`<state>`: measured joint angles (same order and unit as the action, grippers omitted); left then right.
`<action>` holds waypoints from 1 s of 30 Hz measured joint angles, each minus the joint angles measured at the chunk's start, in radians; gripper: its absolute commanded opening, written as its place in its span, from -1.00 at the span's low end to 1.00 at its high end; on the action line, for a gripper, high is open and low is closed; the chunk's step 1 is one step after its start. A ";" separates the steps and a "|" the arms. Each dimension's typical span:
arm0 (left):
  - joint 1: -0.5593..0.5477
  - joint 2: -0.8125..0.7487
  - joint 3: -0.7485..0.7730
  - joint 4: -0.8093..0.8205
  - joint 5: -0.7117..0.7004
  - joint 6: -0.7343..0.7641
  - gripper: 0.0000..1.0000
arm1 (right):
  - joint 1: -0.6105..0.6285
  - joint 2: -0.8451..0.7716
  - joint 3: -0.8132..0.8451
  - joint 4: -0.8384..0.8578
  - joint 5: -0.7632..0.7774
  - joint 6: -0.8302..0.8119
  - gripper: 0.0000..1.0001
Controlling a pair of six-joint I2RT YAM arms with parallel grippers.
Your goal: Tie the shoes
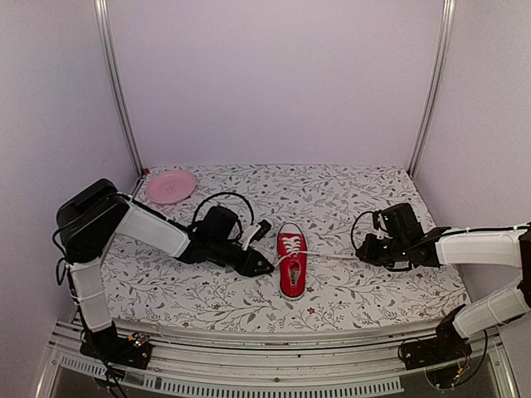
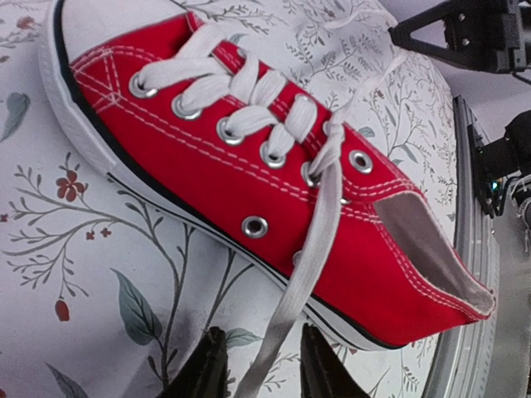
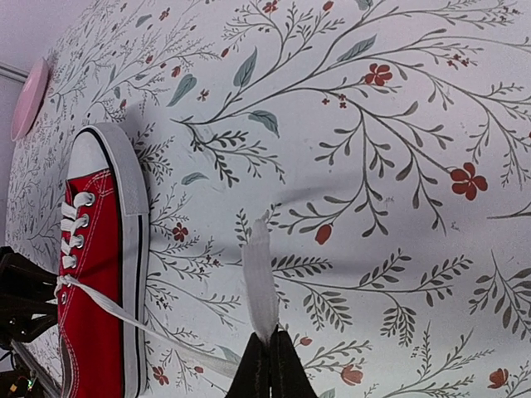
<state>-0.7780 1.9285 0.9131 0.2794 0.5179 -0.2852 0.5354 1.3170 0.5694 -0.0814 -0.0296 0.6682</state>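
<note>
1. Table [image 1: 373, 186]: one floral-patterned surface carrying everything below.
2. Sneaker [image 1: 292, 265]: one red shoe, not a pair. It lies near the table's middle, between the two arms. Its long axis runs near-to-far, with the white toe cap away from the arm bases and the heel opening towards them. The laces are threaded through the eyelets, and a simple overhand knot is visible.
3. Pink plate [image 1: 171, 186]: one, at the far left corner, well apart from the shoe.
4. Left hand [image 1: 265, 267]: just beside the sneaker's left flank, and the nearer of the two hands. In its wrist view the fingers [image 2: 207, 369] stand apart. The lace passes between them and is not visibly clamped.
5. Right hand [image 1: 362, 251]: well apart from the shoe, on its right. The fingers are closed and pinch a lace close to its tip.
6. Left lace end [image 2: 319, 207]: one, leaving the upper eyelets and running down the shoe's side into the left hand's gap.
7. Right lace end [image 1: 332, 256]: one, stretching almost straight from the eyelets to the right hand.

Both ends therefore lie crosswise to the shoe's long axis. Judged from this layout, the coming move is to pull them tight, which first requires the left hand to close on its lace.
</note>
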 measured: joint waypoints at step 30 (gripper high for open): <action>-0.012 0.050 0.014 0.003 0.013 -0.019 -1.00 | 0.000 0.008 0.080 -0.014 -0.001 -0.080 -0.96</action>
<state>-0.7898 1.9789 0.9272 0.2825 0.5308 -0.3046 0.5354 1.3247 0.6498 -0.0956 -0.0307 0.5877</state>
